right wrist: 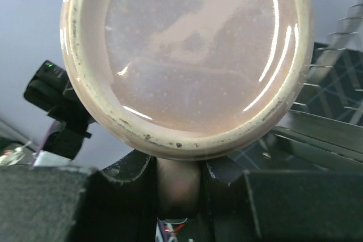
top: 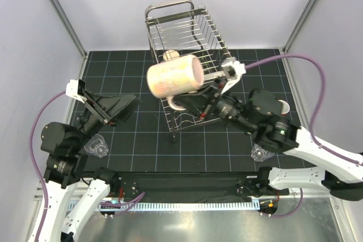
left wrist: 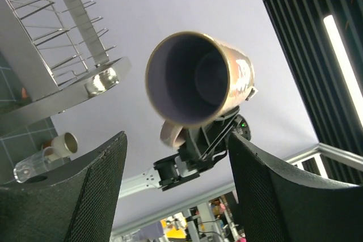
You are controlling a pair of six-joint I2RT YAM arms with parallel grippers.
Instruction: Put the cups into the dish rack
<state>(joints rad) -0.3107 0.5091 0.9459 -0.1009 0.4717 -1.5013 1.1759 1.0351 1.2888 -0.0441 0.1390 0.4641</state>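
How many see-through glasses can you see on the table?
2. The left glass sits by the left arm, the right glass by the right arm. The arms may hide more.

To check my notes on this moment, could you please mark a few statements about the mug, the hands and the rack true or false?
1. The right hand grips the cream mug by its handle. True.
2. A glass tumbler is on the table near the left arm. True.
3. The left hand holds a tumbler. False: it is open and empty.
4. The mug stands on the table. False: it is held in the air near the dish rack.
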